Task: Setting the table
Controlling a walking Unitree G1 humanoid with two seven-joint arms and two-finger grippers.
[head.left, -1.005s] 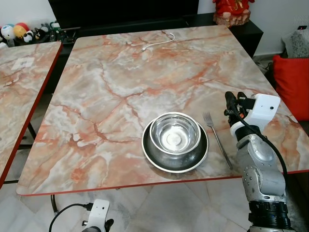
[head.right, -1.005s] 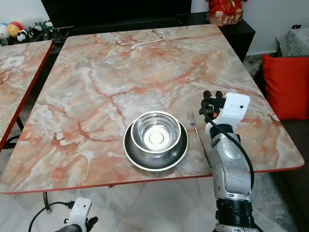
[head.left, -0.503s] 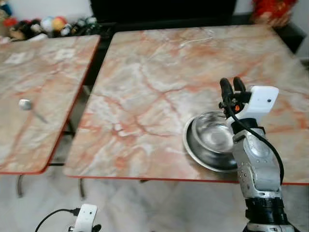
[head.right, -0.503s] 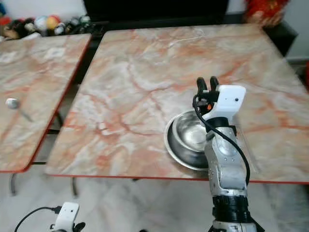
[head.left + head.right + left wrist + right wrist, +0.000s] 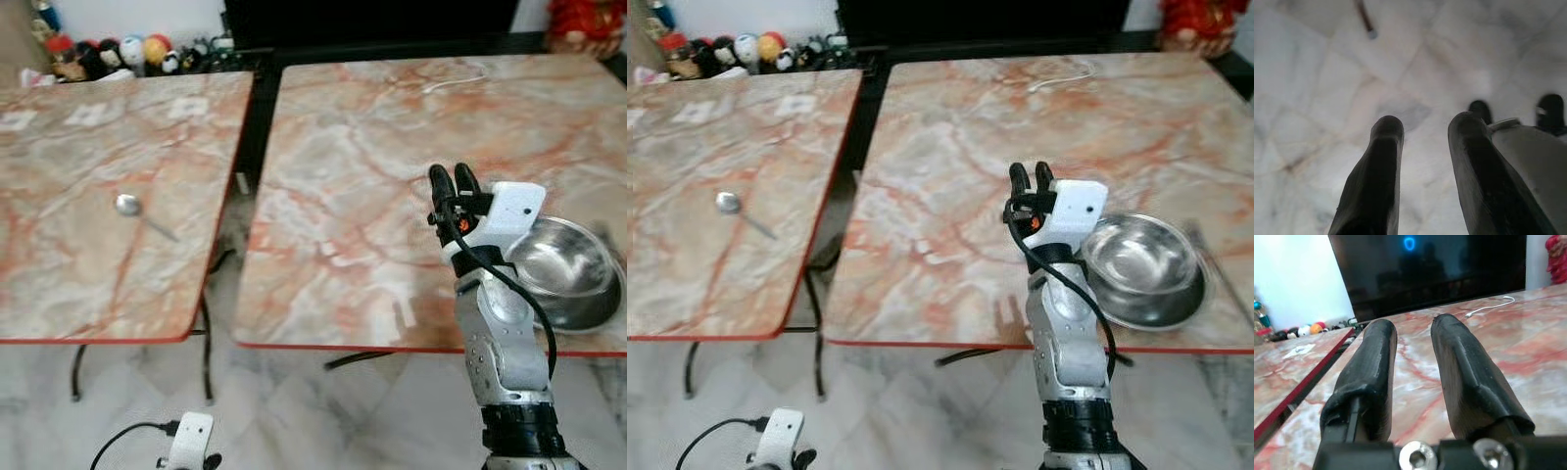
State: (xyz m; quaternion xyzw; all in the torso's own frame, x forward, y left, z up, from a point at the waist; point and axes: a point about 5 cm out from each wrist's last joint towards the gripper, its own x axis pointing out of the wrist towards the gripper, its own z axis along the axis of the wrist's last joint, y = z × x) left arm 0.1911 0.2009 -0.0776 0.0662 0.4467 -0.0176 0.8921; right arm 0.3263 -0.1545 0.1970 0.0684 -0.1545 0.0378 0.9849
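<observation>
A steel bowl [image 5: 560,266] sits in a steel plate [image 5: 1146,311] near the front right of the right-hand marble table [image 5: 362,186]. A thin fork [image 5: 1218,270] lies just right of the plate, blurred. A spoon [image 5: 130,207] lies alone on the left-hand marble table [image 5: 69,264]. My right gripper [image 5: 451,180] is raised over the right table, left of the bowl. It is open by a narrow gap, with nothing between its fingers [image 5: 1378,347]. My left gripper [image 5: 1422,127] hangs low over the tiled floor, open and holding nothing.
A narrow gap with black table legs [image 5: 208,338] separates the two tables. A white cable [image 5: 453,82] lies at the far side of the right table. Small toys [image 5: 118,54] and a dark TV cabinet [image 5: 372,20] stand behind. Pale floor tiles [image 5: 323,411] lie in front.
The camera has swung left: the left table and its spoon came into view, and the bowl now sits at the picture's right edge. My right arm stays raised as before.
</observation>
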